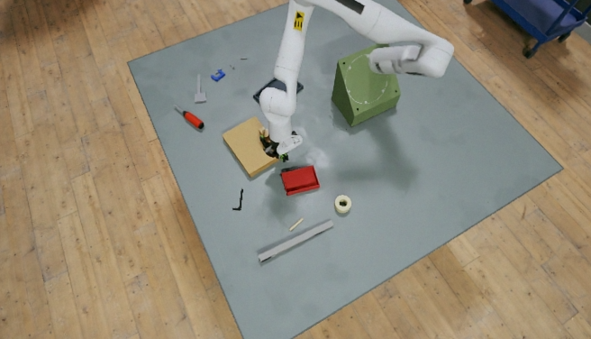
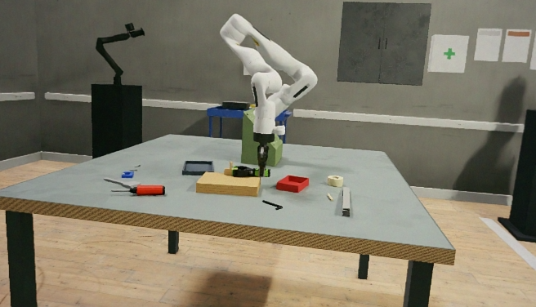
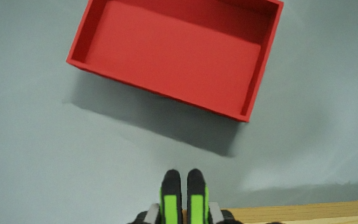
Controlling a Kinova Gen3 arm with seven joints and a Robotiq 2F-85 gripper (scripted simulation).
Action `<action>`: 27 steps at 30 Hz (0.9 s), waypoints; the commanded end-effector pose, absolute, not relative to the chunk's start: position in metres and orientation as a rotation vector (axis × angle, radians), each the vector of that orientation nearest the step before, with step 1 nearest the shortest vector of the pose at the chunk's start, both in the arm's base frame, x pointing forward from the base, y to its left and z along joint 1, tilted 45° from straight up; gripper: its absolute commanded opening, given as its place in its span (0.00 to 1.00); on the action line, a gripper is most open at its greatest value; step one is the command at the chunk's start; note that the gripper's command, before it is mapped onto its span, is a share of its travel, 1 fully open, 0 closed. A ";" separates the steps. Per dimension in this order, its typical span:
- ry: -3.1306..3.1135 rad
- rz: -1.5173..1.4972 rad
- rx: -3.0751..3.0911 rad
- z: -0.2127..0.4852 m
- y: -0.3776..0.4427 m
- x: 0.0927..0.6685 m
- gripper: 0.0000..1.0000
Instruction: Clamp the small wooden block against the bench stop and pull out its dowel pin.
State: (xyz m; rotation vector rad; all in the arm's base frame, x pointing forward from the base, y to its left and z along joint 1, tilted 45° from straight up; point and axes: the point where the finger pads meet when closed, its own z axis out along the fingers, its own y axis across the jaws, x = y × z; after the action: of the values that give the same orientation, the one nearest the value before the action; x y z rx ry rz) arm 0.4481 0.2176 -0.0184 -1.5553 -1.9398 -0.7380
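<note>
My gripper (image 1: 276,146) (image 2: 261,163) (image 3: 184,218) points straight down at the right end of the tan bench board (image 1: 245,146) (image 2: 226,185) (image 3: 305,212). It is shut on the two black-and-green handles of the spring clamp (image 2: 245,171) (image 3: 173,200), which lies along the board's far edge. A small wooden block with an upright pin (image 2: 230,165) shows at the clamp's left end in the exterior view. My arm hides the block and the stop in the top view. I cannot tell whether the clamp's jaws are on the block.
A red open tray (image 1: 299,179) (image 2: 292,183) (image 3: 170,55) lies just right of the board. A tape roll (image 1: 342,204), a loose dowel (image 1: 295,224), a grey bar (image 1: 295,241), an Allen key (image 1: 239,200), a screwdriver (image 1: 190,117), a dark tray (image 2: 198,167) and the green arm base (image 1: 365,87) are around.
</note>
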 end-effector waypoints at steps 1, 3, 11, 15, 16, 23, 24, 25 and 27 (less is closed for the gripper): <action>-1.940 -0.739 -1.557 -0.018 0.217 0.449 0.32; -1.940 -0.739 -1.557 -0.018 0.217 0.449 0.32; -1.940 -0.739 -1.557 -0.018 0.217 0.449 0.32; -1.940 -0.739 -1.557 -0.018 0.217 0.449 0.33; -1.940 -0.739 -1.557 -0.018 0.217 0.449 0.33; -1.940 -0.739 -1.557 -0.018 0.217 0.449 0.34; -1.940 -0.739 -1.557 -0.018 0.217 0.449 0.35; -1.940 -0.739 -1.557 -0.018 0.217 0.449 0.35; -1.940 -0.739 -1.557 -0.018 0.217 0.449 0.36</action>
State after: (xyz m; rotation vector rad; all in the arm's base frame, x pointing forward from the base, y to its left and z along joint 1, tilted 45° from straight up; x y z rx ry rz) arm 0.4481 0.2176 -0.0184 -1.5553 -1.9398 -0.7380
